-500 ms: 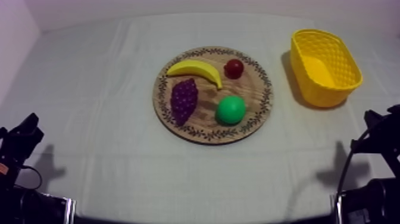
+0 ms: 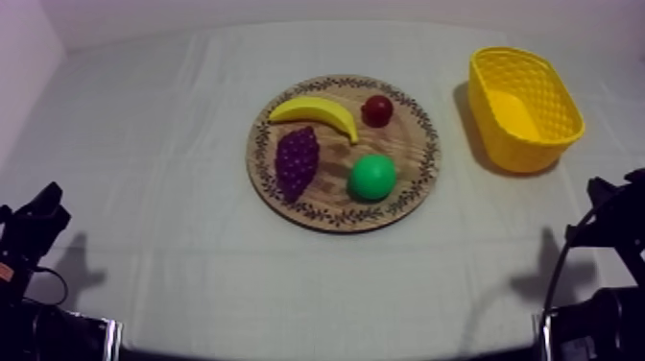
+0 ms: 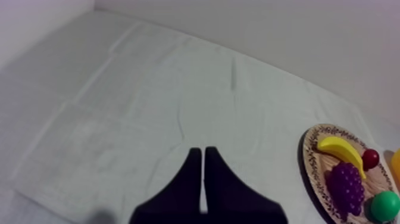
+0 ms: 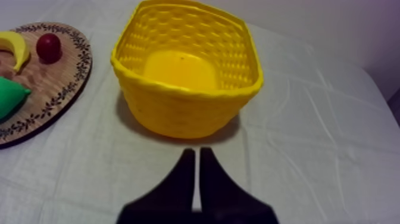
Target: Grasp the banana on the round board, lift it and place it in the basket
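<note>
My left hand (image 3: pixel 203 156) and right hand (image 4: pixel 197 164) rest closed and empty, the banana (image 2: pixel 317 112) lies near the far rim of the wooden board (image 2: pixel 422 154), and in my judgement the right hand, near the yellow basket (image 2: pixel 523 144), should open and grip it mid-length, clear of the small red fruit (image 2: pixel 377 109).

Slanted overhead, low wrists, common board (image 2: pixel 331 197)

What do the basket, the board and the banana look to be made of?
Basket: probably moulded plastic, uniform bright yellow with a woven-look lattice wall. Board: looks like wood, brown grain, matte, with a dark leaf pattern round the rim. Banana: likely smooth plastic or foam, even yellow; cannot tell which.
</note>
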### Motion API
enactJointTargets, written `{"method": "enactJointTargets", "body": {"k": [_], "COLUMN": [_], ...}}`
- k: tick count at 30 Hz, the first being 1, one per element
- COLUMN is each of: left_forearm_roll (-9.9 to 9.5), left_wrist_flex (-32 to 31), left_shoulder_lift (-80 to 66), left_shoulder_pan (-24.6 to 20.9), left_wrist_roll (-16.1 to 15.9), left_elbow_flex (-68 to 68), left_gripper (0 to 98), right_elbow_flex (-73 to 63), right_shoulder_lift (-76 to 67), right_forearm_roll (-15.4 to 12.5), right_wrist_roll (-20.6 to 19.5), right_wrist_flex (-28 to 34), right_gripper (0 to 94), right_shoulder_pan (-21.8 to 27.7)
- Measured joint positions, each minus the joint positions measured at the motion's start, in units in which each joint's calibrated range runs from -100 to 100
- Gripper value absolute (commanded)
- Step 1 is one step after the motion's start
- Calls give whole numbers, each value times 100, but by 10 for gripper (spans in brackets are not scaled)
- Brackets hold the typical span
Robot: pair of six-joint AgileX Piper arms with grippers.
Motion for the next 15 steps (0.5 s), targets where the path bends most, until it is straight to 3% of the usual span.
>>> {"method": "enactJointTargets", "body": {"k": [15], "left_forearm_roll": [0], "left_wrist_flex": [0], "left_shoulder_lift": [0], "left_shoulder_pan": [0], "left_wrist_roll": [0], "left_elbow_flex": [0], "left_gripper": [1], "right_elbow_flex": [0], "right_shoulder_lift": [14], "right_forearm_roll": [0], "right_wrist_roll": [-42], "right_wrist_flex": [0], "right_gripper": [6], "right_shoulder_pan": [-23]}}
